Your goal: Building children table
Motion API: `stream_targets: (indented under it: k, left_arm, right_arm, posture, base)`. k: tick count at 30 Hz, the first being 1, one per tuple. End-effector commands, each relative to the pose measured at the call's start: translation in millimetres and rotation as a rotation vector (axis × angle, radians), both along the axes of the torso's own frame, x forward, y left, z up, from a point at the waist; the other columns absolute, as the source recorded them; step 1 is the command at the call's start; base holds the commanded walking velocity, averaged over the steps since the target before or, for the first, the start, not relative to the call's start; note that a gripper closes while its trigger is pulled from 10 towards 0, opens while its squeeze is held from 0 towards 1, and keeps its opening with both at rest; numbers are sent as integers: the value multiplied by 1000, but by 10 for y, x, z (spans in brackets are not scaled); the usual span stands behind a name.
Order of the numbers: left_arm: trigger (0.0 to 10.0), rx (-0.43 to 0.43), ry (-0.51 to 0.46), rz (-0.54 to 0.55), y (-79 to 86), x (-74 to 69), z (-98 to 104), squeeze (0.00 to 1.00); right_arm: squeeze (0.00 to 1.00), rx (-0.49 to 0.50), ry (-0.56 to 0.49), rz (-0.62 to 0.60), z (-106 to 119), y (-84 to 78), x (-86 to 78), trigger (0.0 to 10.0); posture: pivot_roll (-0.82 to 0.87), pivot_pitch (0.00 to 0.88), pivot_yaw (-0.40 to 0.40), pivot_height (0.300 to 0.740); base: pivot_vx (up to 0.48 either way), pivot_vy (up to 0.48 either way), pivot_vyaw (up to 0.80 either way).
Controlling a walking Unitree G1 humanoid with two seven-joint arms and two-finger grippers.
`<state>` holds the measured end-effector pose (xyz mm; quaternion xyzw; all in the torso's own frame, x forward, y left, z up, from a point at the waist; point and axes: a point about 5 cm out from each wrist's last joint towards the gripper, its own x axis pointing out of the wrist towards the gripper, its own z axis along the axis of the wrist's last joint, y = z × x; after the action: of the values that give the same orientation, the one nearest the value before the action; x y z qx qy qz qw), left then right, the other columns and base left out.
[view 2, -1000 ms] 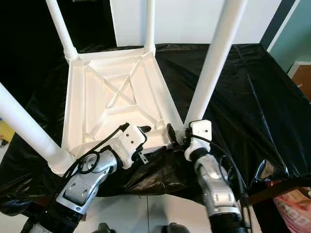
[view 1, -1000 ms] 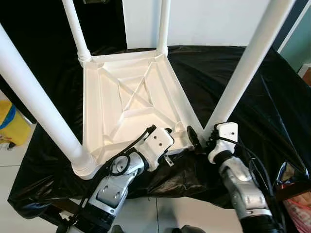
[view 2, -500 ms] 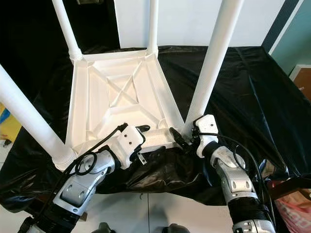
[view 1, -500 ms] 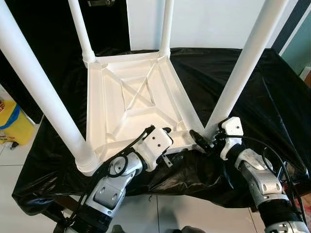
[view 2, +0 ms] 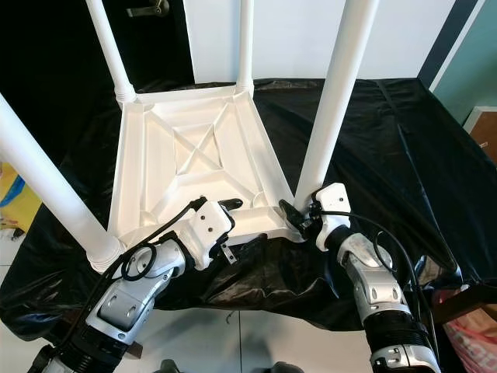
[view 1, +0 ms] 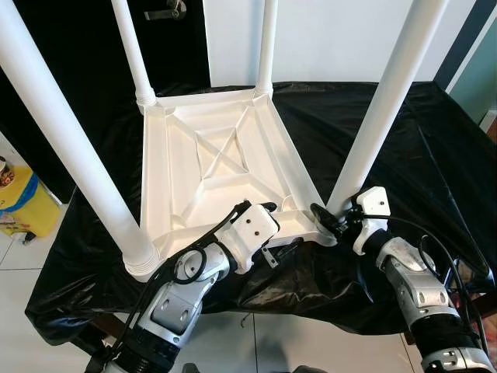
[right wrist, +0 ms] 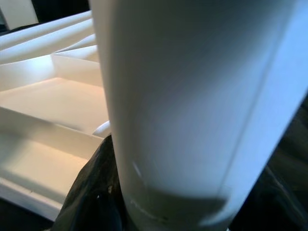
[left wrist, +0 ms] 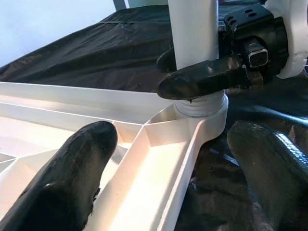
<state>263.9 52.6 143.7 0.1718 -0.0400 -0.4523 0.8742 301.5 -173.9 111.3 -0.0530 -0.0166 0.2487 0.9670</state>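
Four white legs stand up from the upturned table (view 1: 213, 167), which lies top-down on the counter (view 1: 435, 155) under a black sheet (view 1: 342, 116). The far two legs rise at the back corners, beside a white wall and a dark door. The near left leg (view 1: 70, 148) and the near right leg (view 1: 384, 105) rise from the front corners, each seated in a ribbed socket.

Right tool (view 1: 330, 220) is at the base of the near right leg, just above the socket, its black fingers (left wrist: 202, 82) closed around the tube; the left wrist view shows one finger wrapped across the front of the leg, and the right wrist view shows the tube pressed close between dark pads.

Left tool (left wrist: 173, 163) is at the table's front rim, near that same corner. Its two fingers are spread apart, one over the ribbed inside of the frame, the other outside the rim over the sheet, gripping nothing.

Beyond the counter's left edge, on the tiled floor, sits a yellow and blue bag (view 1: 23, 203).
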Motion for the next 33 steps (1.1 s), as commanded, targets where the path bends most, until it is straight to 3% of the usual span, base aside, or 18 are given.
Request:
stream_targets:
  k: [1,12,14,22,25,33]
  left_arm:
    - [10000,41,-4,-28,-14,5,-30,0]
    - [10000,59,-3,-23,4,-17,-62,0]
    - [10000,60,-4,-22,4,-23,-61,0]
    - [10000,56,-6,-29,-12,-35,-56,0]
    - [10000,59,-3,-36,-23,-55,-70,0]
    - [10000,61,-5,-34,-14,-35,-62,0]
  right_arm:
    - [0,-31,59,-48,-139,4,-33,10000]
    - [0,15,80,-252,-235,80,-49,10000]
    - [0,69,87,-383,-255,147,-47,10000]
    - [0,162,101,-626,-238,338,-52,10000]
    - [0,157,93,-603,-219,452,-69,10000]
    - [0,146,79,-611,-215,458,-84,10000]
  posture:
    - [-21,0,-40,740]
    - [-24,15,-34,740]
    - [-24,24,-34,740]
    - [-29,37,-30,740]
    - [-31,41,-26,740]
    - [-32,47,-25,740]
  base:
    - [0,0,0]
    - [0,0,0]
    - [0,0,0]
    - [0,0,0]
    - [0,0,0]
    - [0,0,0]
